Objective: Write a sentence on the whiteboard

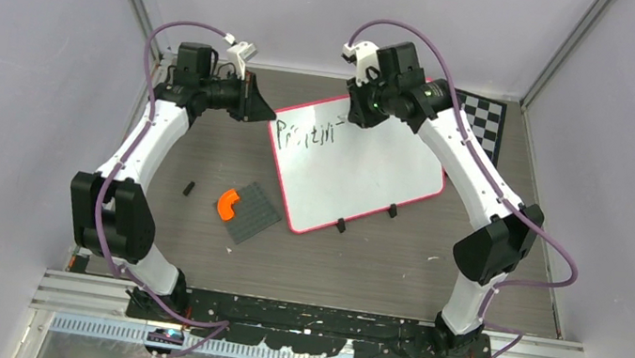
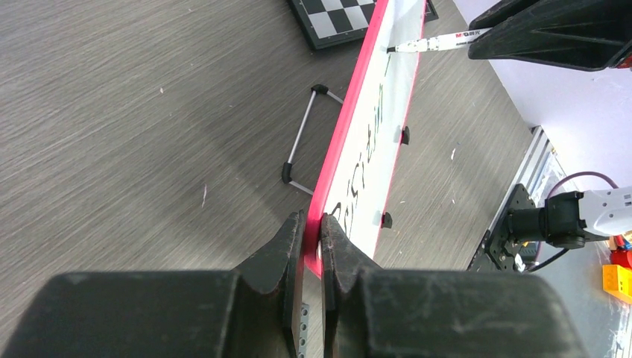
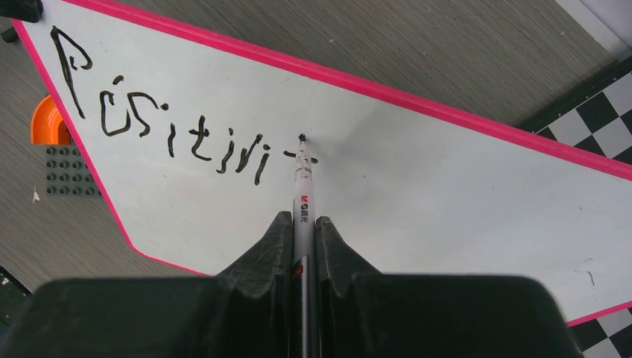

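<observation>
Toward the near-left part of the table (image 1: 376, 269) lies a grey studded plate (image 1: 256, 215) with an orange curved piece (image 1: 227, 204) on its left corner. Just beyond it, around the table's middle, sits the whiteboard (image 1: 362, 171), turned at an angle, with its two black feet along its near edge. The left fingers (image 2: 287, 250) are pressed onto the pink rim at the board's far-left corner, pinching it between them. The right fingers (image 3: 268, 250) are clamped around a white marker (image 3: 303, 201), whose tip touches the board's surface near its far edge. The sentence (image 3: 170, 140) so far reads roughly "Positivi", with a short fresh stroke at the marker tip. A chessboard (image 1: 482, 118) lies in the table's far-right corner, behind the whiteboard.
</observation>
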`<state>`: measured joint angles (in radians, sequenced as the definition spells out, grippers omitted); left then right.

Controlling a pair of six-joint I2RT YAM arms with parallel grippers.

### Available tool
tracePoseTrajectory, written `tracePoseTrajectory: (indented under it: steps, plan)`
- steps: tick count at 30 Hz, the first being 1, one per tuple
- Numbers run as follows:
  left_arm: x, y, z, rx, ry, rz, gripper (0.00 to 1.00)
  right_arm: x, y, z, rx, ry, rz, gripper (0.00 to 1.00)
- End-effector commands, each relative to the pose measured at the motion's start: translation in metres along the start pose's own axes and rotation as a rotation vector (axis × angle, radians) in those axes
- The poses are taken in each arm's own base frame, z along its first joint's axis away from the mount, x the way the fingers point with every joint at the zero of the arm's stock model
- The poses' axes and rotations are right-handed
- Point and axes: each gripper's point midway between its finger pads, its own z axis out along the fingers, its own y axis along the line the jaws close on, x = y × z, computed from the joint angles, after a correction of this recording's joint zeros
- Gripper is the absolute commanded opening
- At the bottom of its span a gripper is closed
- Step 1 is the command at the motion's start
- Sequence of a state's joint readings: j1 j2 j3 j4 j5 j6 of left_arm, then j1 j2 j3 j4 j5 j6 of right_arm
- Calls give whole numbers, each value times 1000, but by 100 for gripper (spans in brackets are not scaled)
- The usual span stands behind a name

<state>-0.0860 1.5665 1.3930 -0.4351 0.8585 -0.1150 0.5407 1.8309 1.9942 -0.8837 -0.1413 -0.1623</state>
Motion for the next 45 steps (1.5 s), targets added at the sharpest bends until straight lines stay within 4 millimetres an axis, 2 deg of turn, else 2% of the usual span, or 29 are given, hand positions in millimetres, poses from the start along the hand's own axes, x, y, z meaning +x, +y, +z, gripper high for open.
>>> tracePoseTrajectory:
  steps: [1, 8, 15, 18, 22, 28, 32, 37, 45]
  plan:
    - [2, -11, 6, 31, 17, 16, 0, -4, -4, 0, 17, -22, -10, 0]
    - [3, -11, 6, 31, 18, 15, 0, 16, 1, -3, 3, 15, -3, 0]
    - [3, -11, 6, 31, 18, 16, 0, 26, 1, -6, 11, 31, -11, 0]
    - [2, -11, 5, 31, 17, 17, 0, 22, -8, -7, 50, 28, -24, 0]
    - [1, -12, 5, 31, 15, 18, 0, 9, -15, -14, 72, -1, -26, 0]
    - [1, -14, 4, 39, 14, 16, 0, 0, -8, -20, 32, -15, -24, 0]
    - [1, -15, 4, 38, 13, 20, 0, -4, 0, -33, -1, -38, -34, 0]
    - [2, -15, 5, 42, 20, 13, 0, -3, -9, -42, 21, -50, -34, 0]
    - [1, -15, 5, 40, 21, 15, 0, -1, -19, -33, 29, -48, -14, 0]
